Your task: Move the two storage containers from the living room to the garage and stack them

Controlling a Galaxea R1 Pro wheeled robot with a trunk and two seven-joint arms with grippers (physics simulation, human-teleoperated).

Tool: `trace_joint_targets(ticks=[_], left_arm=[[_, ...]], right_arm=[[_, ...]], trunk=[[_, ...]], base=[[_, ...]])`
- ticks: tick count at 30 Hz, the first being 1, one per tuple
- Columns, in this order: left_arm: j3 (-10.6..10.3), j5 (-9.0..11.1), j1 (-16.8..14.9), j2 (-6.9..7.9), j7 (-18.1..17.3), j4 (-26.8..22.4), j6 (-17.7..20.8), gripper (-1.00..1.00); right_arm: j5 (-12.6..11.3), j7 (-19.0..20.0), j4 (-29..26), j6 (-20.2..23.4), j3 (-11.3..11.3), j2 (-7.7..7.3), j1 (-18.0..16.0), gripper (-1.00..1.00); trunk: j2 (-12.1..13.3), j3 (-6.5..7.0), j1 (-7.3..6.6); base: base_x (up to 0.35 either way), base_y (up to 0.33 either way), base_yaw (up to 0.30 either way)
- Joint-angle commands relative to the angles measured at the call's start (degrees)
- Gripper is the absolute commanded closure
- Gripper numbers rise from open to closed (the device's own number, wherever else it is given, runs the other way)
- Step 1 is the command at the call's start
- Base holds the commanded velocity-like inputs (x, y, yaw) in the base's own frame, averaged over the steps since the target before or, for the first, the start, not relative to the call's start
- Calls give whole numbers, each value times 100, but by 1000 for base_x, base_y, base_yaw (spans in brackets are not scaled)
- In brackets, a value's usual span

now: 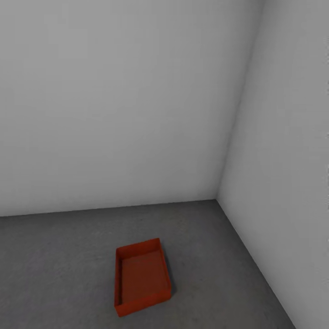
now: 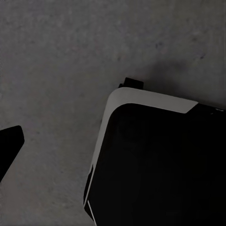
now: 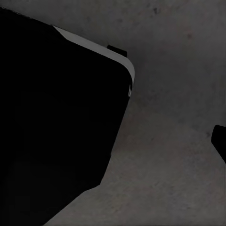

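Down on the grey floor (image 1: 68, 269) of the garage sits one red-orange box (image 1: 141, 276); it rests flat with its open top facing up; its long side runs away from the robot toward the back wall (image 1: 114, 105), turned a little so the far end leans to the left; it lies near the corner where the back wall meets the side wall (image 1: 288, 160), but it touches neither wall; nothing is inside it that I can see.

Both wrist views look down at the same grey floor; each shows a big black part of the robot with a pale rounded edge (image 2: 150, 99) (image 3: 120, 59); a small dark tip shows at the side of each picture (image 2: 9, 146) (image 3: 219, 141); I cannot tell if the left claw or the right claw is wide or narrow.
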Motion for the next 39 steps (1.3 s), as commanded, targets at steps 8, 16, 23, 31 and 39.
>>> trace_joint_targets(ticks=[8, 16, 23, 31, 39], left_arm=[[16, 15, -3, -18, 4, 0, -20, -100], [9, 14, -3, -49, -3, 0, -1, -100], [10, 37, -3, -92, -5, 0, -1, -100], [9, 44, -3, -92, -1, 0, -2, -100], [4, 45, -3, -92, 3, 0, -6, -100]], right_arm=[[6, -36, 18, -23, 21, -1, -8, -100], [-6, -30, 22, -16, 20, -10, -8, -100], [-9, -27, 23, -15, 20, -27, -8, -100], [-9, -27, 23, -15, 20, -30, -8, -100], [-9, -27, 21, -15, 20, -24, -8, -100]], trunk=[[-5, 15, 1], [-5, 49, 1], [-5, 78, 1], [-5, 110, 1], [-5, 143, 1]], base=[[0, 0, -219], [0, 0, -266], [0, 0, -272], [0, 0, -273], [0, 0, -273]])
